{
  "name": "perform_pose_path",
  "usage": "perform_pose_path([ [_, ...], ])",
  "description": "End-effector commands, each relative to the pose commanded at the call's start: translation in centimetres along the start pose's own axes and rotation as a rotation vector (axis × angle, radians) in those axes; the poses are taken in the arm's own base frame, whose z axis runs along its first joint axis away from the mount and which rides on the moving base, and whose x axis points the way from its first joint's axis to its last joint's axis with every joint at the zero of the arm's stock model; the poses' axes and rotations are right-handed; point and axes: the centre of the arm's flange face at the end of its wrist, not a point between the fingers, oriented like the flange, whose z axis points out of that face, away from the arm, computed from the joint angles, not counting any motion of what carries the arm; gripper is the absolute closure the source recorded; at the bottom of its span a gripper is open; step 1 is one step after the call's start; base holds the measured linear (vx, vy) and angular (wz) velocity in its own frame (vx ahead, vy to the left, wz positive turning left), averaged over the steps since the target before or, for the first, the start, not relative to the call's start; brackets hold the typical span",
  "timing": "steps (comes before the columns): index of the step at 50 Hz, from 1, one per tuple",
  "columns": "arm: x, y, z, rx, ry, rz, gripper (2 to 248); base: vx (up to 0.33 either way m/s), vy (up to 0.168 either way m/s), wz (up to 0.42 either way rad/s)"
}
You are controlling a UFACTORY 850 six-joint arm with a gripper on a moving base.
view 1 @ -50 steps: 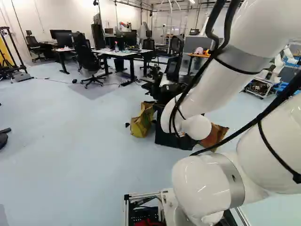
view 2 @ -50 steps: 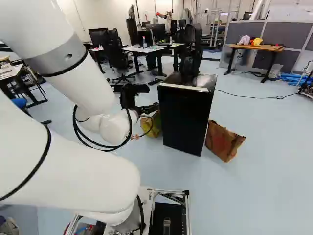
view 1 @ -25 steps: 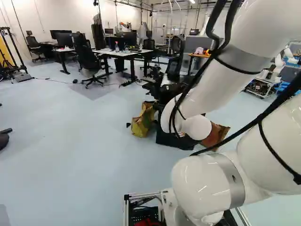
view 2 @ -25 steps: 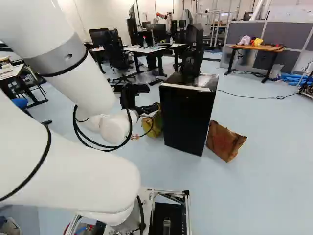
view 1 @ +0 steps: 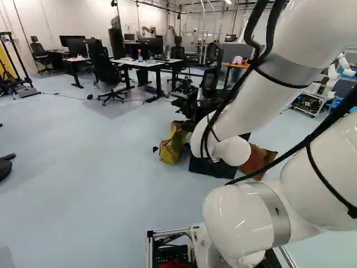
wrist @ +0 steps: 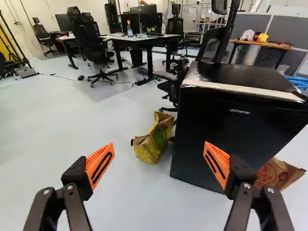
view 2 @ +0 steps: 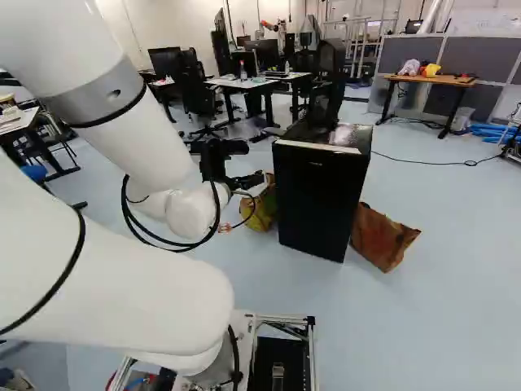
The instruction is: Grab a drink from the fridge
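Pale floor (view 1: pixel 83 167), office-lab room. Black mini fridge (view 2: pixel 319 195) stands on it, ahead of the jaws, door shut. Jaws wide apart, orange pads (wrist: pixel 100 166) facing each other. 2 bags flank the fridge: yellow-green bag (wrist: pixel 155 140) on 1 side, brown paper bag (view 2: pixel 383 236) on the other. Mesh chair (view 2: pixel 329 77) behind. White-topped table (view 1: pixel 125 62) farther back.
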Motion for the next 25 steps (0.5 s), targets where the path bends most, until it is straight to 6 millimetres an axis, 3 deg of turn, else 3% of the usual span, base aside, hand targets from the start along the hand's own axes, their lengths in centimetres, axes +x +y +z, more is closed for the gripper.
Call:
perform_pose_path([
  [14,0.00,0.00,0.00,0.000,0.000,0.000,3,0.055,0.059,-0.022],
  [25,0.00,0.00,0.00,0.000,0.000,0.000,3,0.061,0.030,-0.186],
])
